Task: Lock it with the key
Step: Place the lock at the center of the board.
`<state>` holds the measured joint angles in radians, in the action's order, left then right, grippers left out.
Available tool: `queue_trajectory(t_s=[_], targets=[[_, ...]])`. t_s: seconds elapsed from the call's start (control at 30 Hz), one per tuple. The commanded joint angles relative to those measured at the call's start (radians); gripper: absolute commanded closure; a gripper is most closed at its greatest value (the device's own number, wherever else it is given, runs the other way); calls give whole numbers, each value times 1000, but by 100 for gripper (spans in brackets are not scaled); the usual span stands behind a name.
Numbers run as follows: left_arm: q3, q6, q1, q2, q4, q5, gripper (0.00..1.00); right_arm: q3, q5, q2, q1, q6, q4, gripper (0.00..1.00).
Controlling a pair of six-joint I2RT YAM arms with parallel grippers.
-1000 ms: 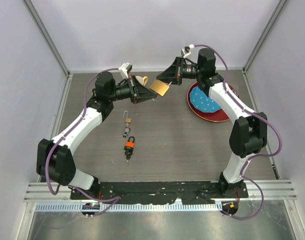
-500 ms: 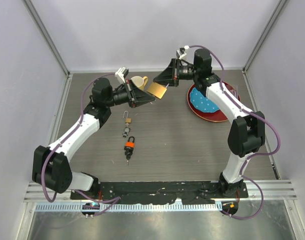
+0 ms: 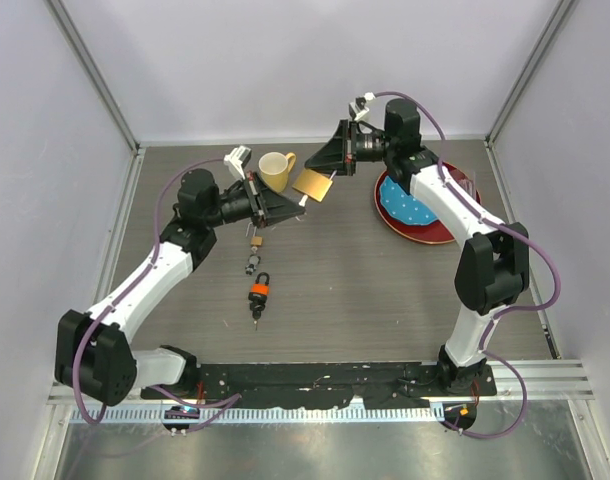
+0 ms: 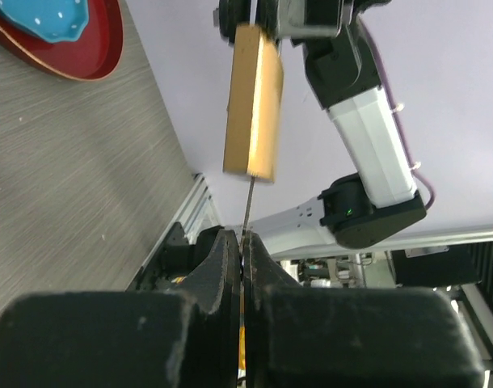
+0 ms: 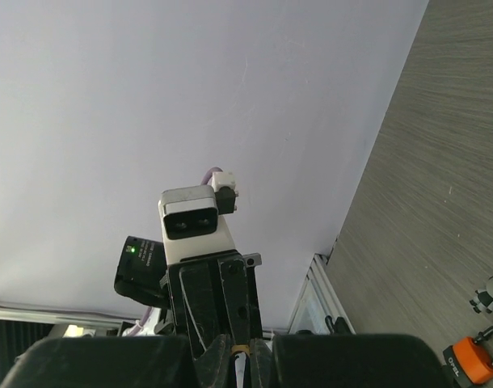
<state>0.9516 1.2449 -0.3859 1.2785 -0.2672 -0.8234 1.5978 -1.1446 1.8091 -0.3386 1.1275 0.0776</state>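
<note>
A brass padlock [image 3: 313, 184] hangs in the air, held at its top by my right gripper [image 3: 332, 167], which is shut on it. In the right wrist view only a brass sliver [image 5: 243, 351] shows between the shut right gripper's [image 5: 245, 357] jaws. My left gripper [image 3: 288, 206] is shut on a thin key [image 4: 248, 206]. In the left wrist view the blade rises from the left gripper [image 4: 243, 242] to the underside of the padlock [image 4: 253, 105]. I cannot tell how deep the tip sits.
A yellow mug [image 3: 276, 170] stands behind the left gripper. A red plate [image 3: 442, 233] with a blue dish lies at the right. A small padlock with keys [image 3: 255, 243] and an orange padlock [image 3: 259, 292] lie mid-table; the orange one also shows in the right wrist view [image 5: 470, 356].
My left arm has drawn back to the left and down, uncovering the mug. The right gripper and padlock have shifted slightly left. The key blade now shows between left gripper and padlock.
</note>
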Motion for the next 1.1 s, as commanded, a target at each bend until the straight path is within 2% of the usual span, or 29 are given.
queue_trajectory(t_s=[0.0, 0.07, 0.23, 0.33, 0.4, 0.47, 0.5, 0.53, 0.6, 0.63, 0.73, 0.83, 1.07], targets=[[-28, -88, -11, -53, 127, -108, 100, 56, 43, -42, 27, 38, 77, 98], [-24, -151, -13, -68, 218, -109, 100, 62, 45, -36, 27, 37, 77, 98], [-43, -174, -8, -100, 255, -109, 100, 53, 37, -24, 27, 12, 57, 98], [-36, -177, 2, -120, 261, -100, 100, 16, 42, -24, 26, -52, -1, 98], [-31, -176, 16, -125, 264, -92, 100, -1, 40, -19, 26, -159, -62, 98], [-24, -171, 21, -123, 263, -91, 100, -1, 60, -14, 21, -282, -243, 98], [-22, -170, 24, -117, 263, -91, 100, 10, 72, -1, 15, -423, -312, 98], [-16, -170, 25, -114, 264, -91, 100, 20, 92, 9, 10, -493, -463, 98], [-14, -170, 28, -108, 264, -91, 100, 53, 149, 35, -19, -681, -594, 98], [-14, -170, 30, -100, 264, -91, 100, 65, 169, 64, -31, -737, -713, 98], [-23, -165, 35, -79, 264, -77, 100, 99, 253, 122, -94, -939, -902, 98], [-33, -170, 35, -64, 264, -66, 100, 70, 321, 151, -146, -1012, -950, 98], [-97, -153, 36, -31, 272, -19, 100, -65, 376, 205, -220, -1016, -849, 98]])
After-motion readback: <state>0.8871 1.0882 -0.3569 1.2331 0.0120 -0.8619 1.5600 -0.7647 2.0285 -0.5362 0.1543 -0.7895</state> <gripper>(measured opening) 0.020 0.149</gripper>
